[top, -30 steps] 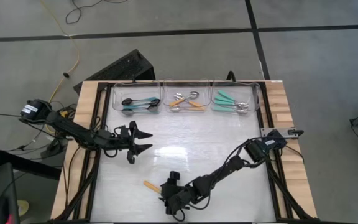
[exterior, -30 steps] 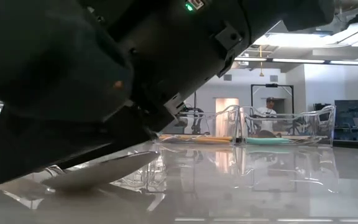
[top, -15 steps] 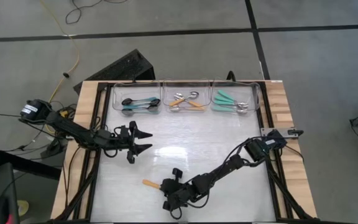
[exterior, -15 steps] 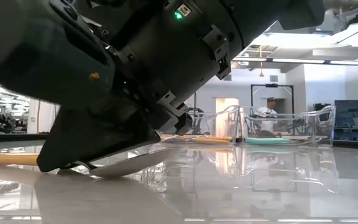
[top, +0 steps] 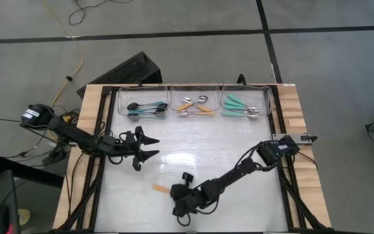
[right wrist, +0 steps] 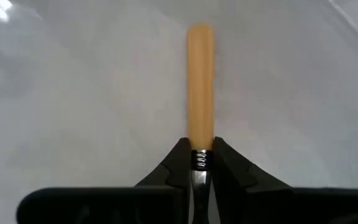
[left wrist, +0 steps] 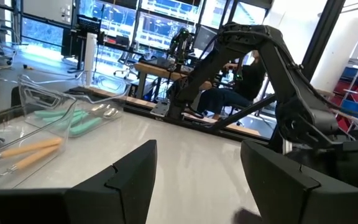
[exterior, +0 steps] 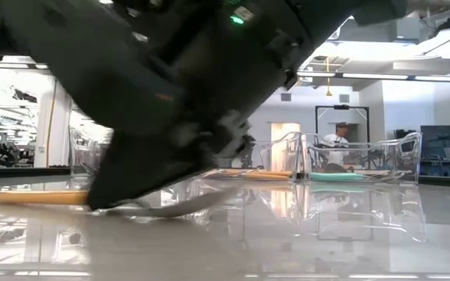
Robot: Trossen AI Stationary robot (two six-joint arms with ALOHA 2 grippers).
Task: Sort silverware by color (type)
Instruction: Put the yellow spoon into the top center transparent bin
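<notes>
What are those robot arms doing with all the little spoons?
They are sorting spoons by handle colour into three clear bins at the table's far edge: blue, orange, teal. The right gripper is pinching the last loose one, an orange-handled spoon, near the table's front. The left gripper waits open over the table's left side.

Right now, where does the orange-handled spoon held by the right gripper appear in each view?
High: orange-handled spoon, bottom centre, beside the right gripper.
Low: handle at left edge.
Left wrist: not in it.
Right wrist: centre.
Shared landmark: the clear trays, in all views except the right wrist.
</notes>
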